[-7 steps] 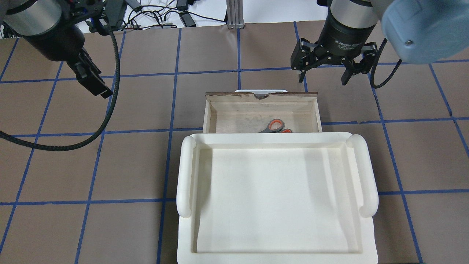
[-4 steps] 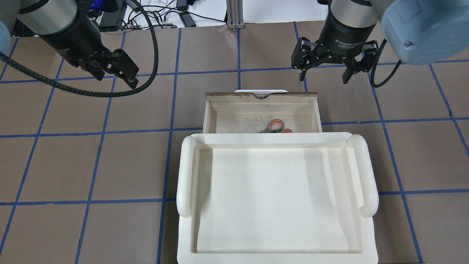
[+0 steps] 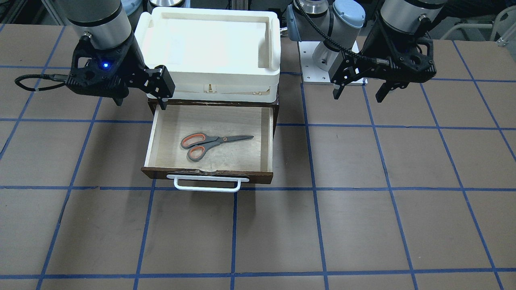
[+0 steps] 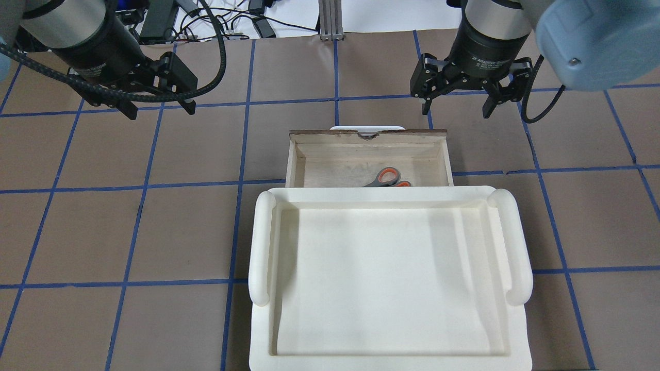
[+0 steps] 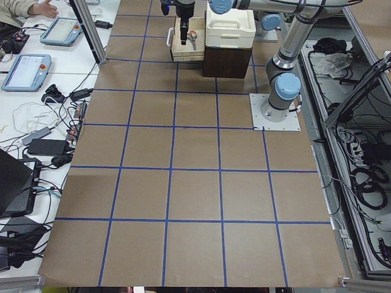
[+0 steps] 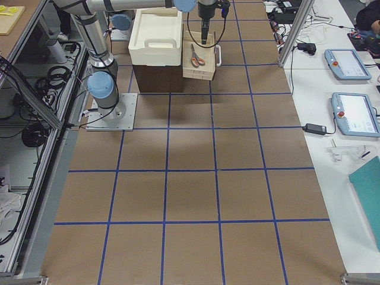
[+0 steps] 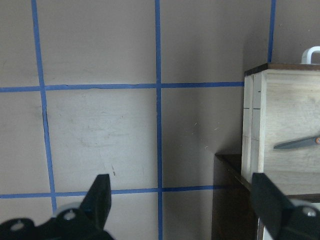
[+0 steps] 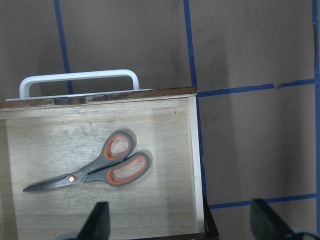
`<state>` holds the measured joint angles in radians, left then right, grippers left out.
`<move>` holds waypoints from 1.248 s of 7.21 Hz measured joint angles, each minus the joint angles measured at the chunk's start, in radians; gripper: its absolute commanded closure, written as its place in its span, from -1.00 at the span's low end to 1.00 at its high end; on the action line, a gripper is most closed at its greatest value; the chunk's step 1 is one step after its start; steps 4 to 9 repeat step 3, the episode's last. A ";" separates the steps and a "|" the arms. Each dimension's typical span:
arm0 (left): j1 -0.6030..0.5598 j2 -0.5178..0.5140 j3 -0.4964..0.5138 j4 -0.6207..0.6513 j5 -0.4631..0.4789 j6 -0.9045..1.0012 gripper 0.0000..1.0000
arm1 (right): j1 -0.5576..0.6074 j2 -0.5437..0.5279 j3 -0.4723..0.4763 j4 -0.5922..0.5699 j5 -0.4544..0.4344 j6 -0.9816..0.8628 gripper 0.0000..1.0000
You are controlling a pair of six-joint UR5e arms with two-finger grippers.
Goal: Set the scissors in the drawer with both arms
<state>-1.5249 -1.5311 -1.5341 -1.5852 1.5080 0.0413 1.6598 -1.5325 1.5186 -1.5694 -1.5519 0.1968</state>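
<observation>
Your left claw (image 4: 161,110) hangs released and empty at ten o'clock from the drawer (image 4: 446,165) in the overhead view. Over the last second it has swung round from edge-on to jaws spread wide across the view. Your right claw (image 4: 456,111), at one o'clock, is also released and empty and has barely lifted. The scissors (image 3: 209,143) lie flat inside the drawer, unmoved, blades toward three o'clock in the front view. I judge the placing done, with both arms clear above the bench (image 3: 363,209). White print just above the right claw reads "Adaptive"; the rest is not legible.
</observation>
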 measured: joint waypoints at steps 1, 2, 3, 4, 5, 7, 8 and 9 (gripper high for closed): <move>0.000 0.002 -0.002 0.000 0.024 0.000 -1.00 | 0.000 0.000 0.000 0.000 0.000 0.001 -1.00; 0.000 0.004 -0.004 0.000 0.048 0.001 -1.00 | 0.000 0.000 0.000 0.000 0.001 0.001 -1.00; 0.000 0.006 -0.005 0.002 0.047 0.003 -1.00 | 0.000 0.000 0.000 0.000 0.001 0.001 -1.00; 0.000 0.006 -0.005 0.002 0.047 0.003 -1.00 | 0.000 0.000 0.000 0.000 0.001 0.001 -1.00; 0.000 0.006 -0.005 0.002 0.047 0.003 -1.00 | 0.000 0.000 0.000 0.000 0.001 0.001 -1.00; 0.000 0.006 -0.005 0.002 0.047 0.003 -1.00 | 0.000 0.000 0.000 0.000 0.001 0.001 -1.00; 0.000 0.006 -0.005 0.002 0.047 0.003 -1.00 | 0.000 0.000 0.000 0.000 0.001 0.001 -1.00; 0.000 0.006 -0.005 0.002 0.047 0.003 -1.00 | 0.000 0.000 0.000 0.000 0.001 0.001 -1.00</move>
